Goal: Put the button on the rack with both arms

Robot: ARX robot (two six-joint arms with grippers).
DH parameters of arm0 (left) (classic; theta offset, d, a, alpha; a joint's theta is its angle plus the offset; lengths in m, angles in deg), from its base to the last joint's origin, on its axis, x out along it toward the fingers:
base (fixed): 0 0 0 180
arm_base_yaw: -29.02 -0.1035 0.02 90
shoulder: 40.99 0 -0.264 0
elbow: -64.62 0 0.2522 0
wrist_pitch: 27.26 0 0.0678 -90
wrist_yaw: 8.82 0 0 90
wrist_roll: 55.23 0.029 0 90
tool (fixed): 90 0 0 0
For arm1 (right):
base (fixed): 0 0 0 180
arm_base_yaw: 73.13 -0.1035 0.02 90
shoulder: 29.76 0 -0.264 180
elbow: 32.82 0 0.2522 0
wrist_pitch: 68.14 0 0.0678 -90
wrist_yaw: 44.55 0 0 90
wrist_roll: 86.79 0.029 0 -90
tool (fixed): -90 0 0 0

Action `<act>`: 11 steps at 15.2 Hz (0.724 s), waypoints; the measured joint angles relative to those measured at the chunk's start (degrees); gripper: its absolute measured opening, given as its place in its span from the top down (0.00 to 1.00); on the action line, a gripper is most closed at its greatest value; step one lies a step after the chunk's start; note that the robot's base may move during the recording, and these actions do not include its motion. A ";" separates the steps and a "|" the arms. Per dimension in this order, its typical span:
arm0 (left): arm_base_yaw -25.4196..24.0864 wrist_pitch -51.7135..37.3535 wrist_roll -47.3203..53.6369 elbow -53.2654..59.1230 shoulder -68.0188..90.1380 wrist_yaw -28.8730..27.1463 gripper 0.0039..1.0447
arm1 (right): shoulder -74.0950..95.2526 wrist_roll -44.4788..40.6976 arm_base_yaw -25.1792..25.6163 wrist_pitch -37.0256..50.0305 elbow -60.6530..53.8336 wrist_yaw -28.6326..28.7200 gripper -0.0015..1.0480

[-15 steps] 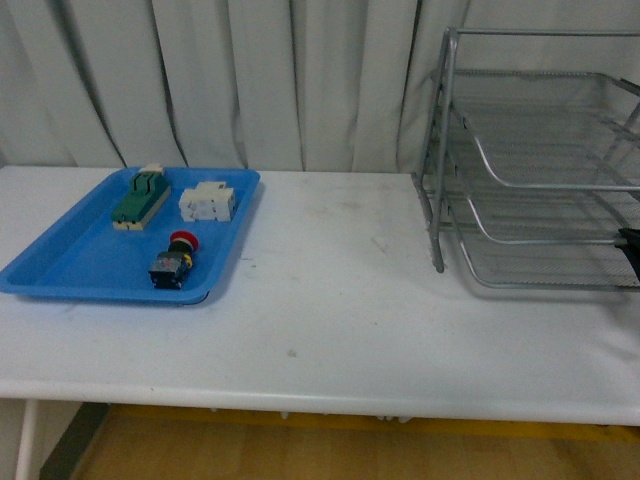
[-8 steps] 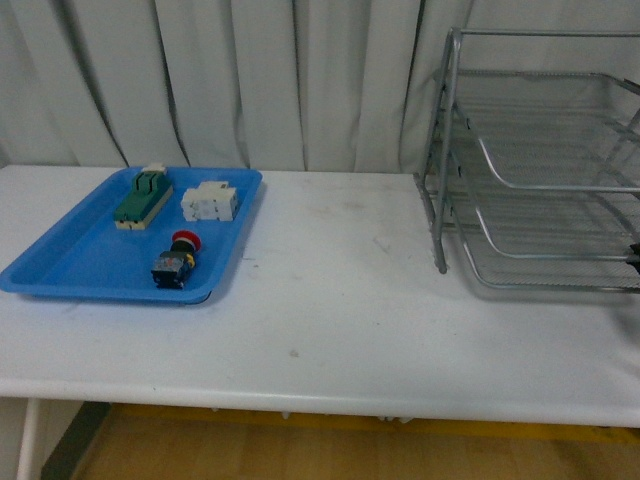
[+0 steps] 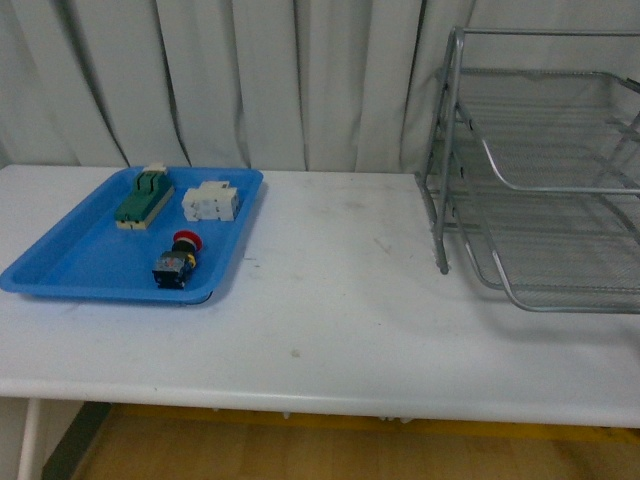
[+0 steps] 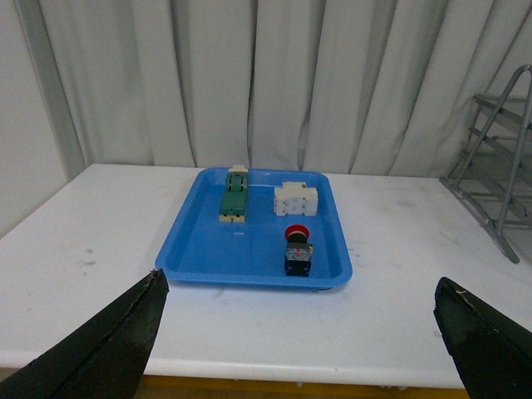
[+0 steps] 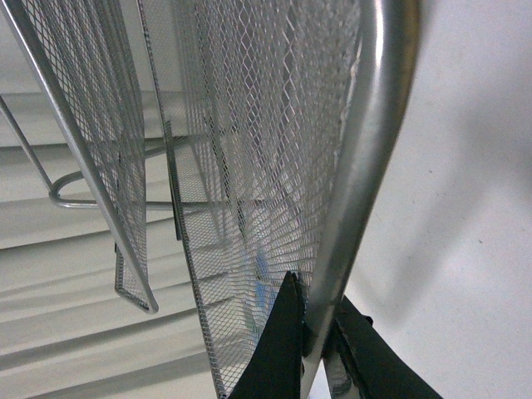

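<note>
Spanning the front view, a white table [image 3: 340, 300] sits before a pale curtain [image 3: 250, 80]. The silver three-tier wire rack [image 3: 447, 160] stands at the table's right end, and its middle tray juts nearer the robot than the other two. A flat blue tray [image 3: 90, 255] lies toward the left end, well apart from the rack. The right gripper [image 5: 317, 324] is clamped on the tubular front rim of a mesh tray of the rack, one finger on each side of the tube. The left gripper [image 4: 299, 283] is spread wide and holds nothing, facing the blue tray from the robot's side. Inside the blue tray, a green-and-cream switch [image 3: 142, 198] lies far left, with a white block [image 3: 210, 202] near it to the right. The button [image 3: 176, 262] lies on its side in the tray's near-right part, nearer the robot than the white block. Its long axis runs near-to-far, red cap toward the curtain and dark body toward the robot.
</note>
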 joint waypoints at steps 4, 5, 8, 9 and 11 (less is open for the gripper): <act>0.00 0.00 0.00 0.00 0.00 0.00 0.06 | -1.22 -1.25 1.33 0.37 -4.52 1.42 0.95; 0.00 0.00 0.00 0.00 0.00 0.00 0.06 | -1.36 -2.43 1.46 -0.09 -4.76 1.75 0.84; 0.00 0.00 0.00 0.00 0.00 0.00 0.06 | -1.25 -5.55 1.86 -1.29 -5.95 1.88 0.47; 0.00 0.00 0.00 0.00 0.00 0.00 0.06 | -1.29 -5.75 2.23 -1.90 -6.38 1.97 0.35; 0.00 0.00 0.00 0.00 0.00 0.00 0.06 | -1.53 -5.77 2.25 -2.82 -6.97 1.90 0.11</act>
